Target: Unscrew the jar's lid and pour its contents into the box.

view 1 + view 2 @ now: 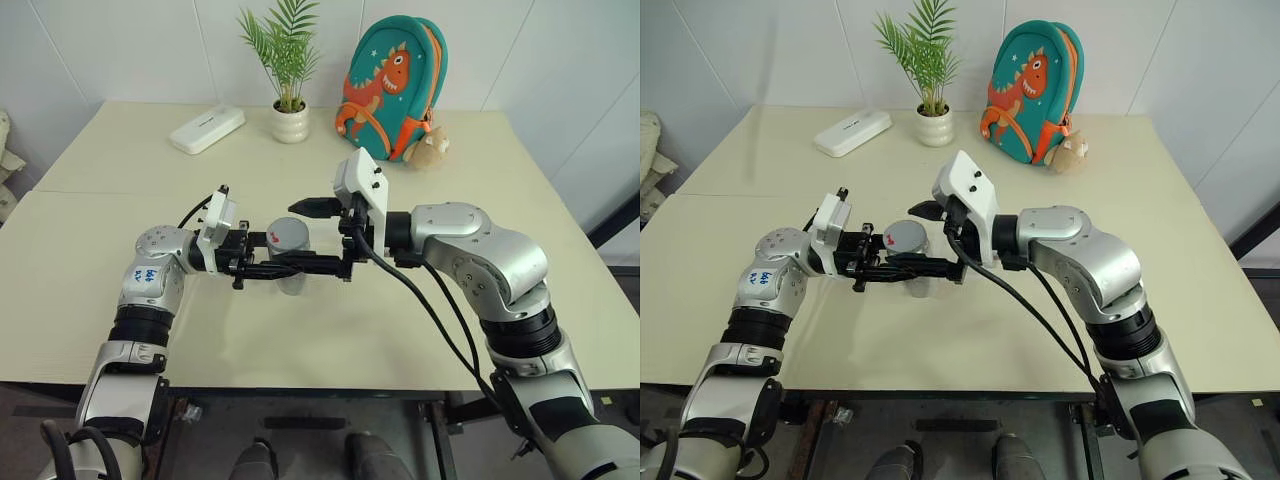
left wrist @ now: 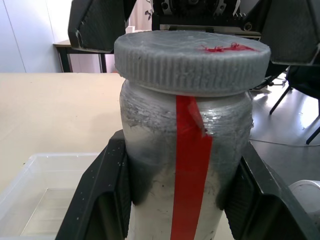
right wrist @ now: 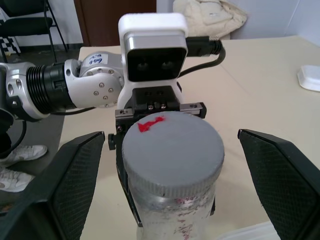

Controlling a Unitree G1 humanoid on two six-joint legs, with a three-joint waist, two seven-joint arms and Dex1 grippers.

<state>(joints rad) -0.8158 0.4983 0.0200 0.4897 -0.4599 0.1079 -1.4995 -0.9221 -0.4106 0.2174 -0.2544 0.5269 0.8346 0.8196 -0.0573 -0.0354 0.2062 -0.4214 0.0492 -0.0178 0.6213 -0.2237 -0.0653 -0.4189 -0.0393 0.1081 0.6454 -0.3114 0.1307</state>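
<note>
Your left gripper (image 2: pixel 185 200) pinches the jar (image 2: pixel 186 165); close the spread right gripper (image 3: pixel 170 150) squarely around its lid (image 3: pixel 172 150).

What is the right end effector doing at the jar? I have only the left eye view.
Observer: The right end effector is open, its black fingers clear on either side of the round grey ribbed lid.
Operator: Is the jar held?
Observer: Yes, the left end effector is shut on the small clear red-striped jar, below the lid.
Operator: And the box?
Observer: The shallow transparent plastic box lies on the table close by the jar.
</note>
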